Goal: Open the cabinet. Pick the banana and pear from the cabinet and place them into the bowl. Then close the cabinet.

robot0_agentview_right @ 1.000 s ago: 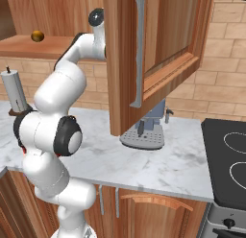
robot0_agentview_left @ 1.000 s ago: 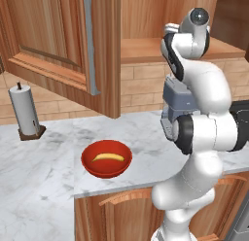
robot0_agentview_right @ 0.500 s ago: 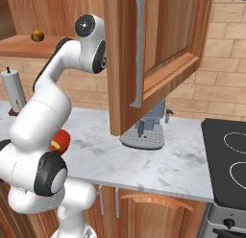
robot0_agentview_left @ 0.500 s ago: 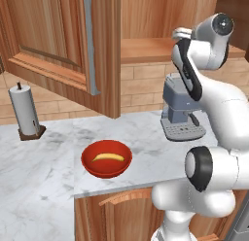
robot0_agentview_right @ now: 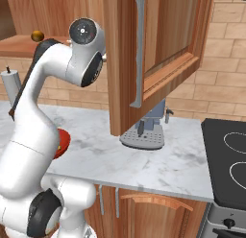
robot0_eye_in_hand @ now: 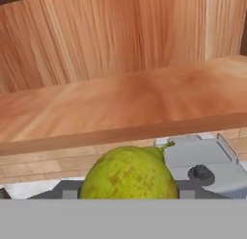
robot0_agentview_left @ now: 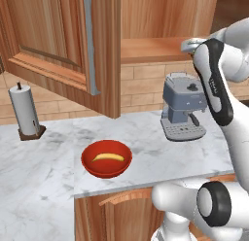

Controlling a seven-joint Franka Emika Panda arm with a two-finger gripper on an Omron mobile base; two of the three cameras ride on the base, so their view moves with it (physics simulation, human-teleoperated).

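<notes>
The pear (robot0_eye_in_hand: pixel 128 175), yellow-green and speckled, hangs close in the hand view, in front of the cabinet shelf (robot0_eye_in_hand: pixel 120 103) and above the coffee machine. My gripper (robot0_eye_in_hand: pixel 128 191) is shut on it, and its fingertips show on either side of the fruit. The cabinet door (robot0_agentview_left: pixel 63 41) stands wide open, and the cabinet's other door hangs at the centre of the right base view. On the counter, the red bowl (robot0_agentview_left: pixel 87 162) holds the banana (robot0_agentview_left: pixel 108 157). My arm covers most of the bowl (robot0_agentview_right: pixel 63 142) in the right base view.
A grey coffee machine (robot0_agentview_left: pixel 184 106) stands on the marble counter under the open cabinet. A paper-towel roll (robot0_agentview_left: pixel 25 111) is at the far left. A small brown round thing (robot0_agentview_right: pixel 37 36) rests on the shelf. A stove (robot0_agentview_right: pixel 230 155) borders the counter on the right.
My arm's upper links have swung to the right and come lower. The bowl, the banana and the open door have stayed where they were.
</notes>
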